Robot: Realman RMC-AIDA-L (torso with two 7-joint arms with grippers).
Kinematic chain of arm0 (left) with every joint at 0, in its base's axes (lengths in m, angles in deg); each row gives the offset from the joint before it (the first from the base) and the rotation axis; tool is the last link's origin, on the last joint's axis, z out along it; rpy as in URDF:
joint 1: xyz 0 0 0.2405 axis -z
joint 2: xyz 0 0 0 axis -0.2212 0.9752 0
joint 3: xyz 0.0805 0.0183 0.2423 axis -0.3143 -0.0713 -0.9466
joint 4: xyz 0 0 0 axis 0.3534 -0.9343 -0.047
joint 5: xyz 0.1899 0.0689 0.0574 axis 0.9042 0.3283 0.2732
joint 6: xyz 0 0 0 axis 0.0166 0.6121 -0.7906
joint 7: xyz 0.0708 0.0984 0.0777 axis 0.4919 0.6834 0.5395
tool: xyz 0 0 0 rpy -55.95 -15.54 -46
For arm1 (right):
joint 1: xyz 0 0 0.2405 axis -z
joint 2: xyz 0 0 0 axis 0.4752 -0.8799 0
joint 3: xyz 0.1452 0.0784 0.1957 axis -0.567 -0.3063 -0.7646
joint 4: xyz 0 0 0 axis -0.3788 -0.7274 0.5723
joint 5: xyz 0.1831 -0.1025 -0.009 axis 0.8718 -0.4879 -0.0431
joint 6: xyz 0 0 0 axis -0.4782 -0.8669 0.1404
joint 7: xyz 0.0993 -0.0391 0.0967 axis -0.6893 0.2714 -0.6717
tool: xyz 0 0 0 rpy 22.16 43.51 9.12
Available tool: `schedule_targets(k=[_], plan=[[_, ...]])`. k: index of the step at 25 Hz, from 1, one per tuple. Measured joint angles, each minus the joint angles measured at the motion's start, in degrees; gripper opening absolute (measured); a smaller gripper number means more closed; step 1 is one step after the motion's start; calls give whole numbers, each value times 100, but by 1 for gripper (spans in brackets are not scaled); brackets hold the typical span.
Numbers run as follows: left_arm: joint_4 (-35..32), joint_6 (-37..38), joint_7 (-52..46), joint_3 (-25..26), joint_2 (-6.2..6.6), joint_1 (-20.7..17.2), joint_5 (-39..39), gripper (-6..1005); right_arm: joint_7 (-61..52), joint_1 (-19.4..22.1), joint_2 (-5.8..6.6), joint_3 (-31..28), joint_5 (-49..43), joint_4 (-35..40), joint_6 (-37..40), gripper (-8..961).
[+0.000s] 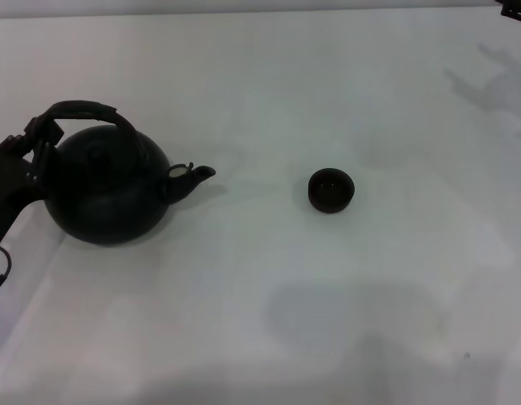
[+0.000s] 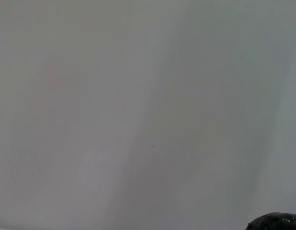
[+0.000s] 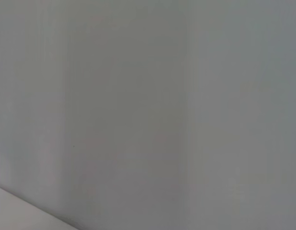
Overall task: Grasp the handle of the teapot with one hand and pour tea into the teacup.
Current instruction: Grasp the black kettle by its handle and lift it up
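Two things matter for this step, I reckon: getting a square hold on the handle [image 1: 84,110] and keeping the pot level until the spout [image 1: 195,175] is over the cup. My left gripper [image 1: 39,145] sits at the left end of that arched handle, right against the teapot [image 1: 108,190] where the band drops toward the body. Honestly I can't tell whether the fingers are closed on the handle or just beside it, since it's all dark on dark from the head view. My left wrist view only catches a dark sliver at its edge, so no help there.

If I had to clamp again, I'd want the hold closer to the top of the arch, so the pot hangs balanced and doesn't swing when it leaves the surface [image 1: 268,321].

The teapot stands upright on the left side, spout pointing toward the teacup [image 1: 331,189], which sits well apart from it near the middle. So the pot has to travel across before tipping, slowly, since that cup is small.

My right gripper isn't really in sight, just a bit of arm in the far right corner.
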Motion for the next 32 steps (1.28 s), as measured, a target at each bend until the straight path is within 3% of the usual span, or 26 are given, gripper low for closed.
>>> schedule_targets(k=[14,19,26,27,32], plan=[[-24,-43,-15,-27,67,425,41,177,272,4,0,13,159,344,-33,844],[-254,-158,-315,-35,154,533,59,176,372,9,0,13,183,459,-33,844],[-1352,-977,-766,-44,216,360,523,174,592,7,-4,1,327,678,-33,844],[-2115,-1541,-1138,-31,232,194,904,174,594,7,-2,0,328,685,-33,844],[-3455,-2474,-1866,21,218,-80,1673,174,645,7,0,-5,356,729,-32,844]])
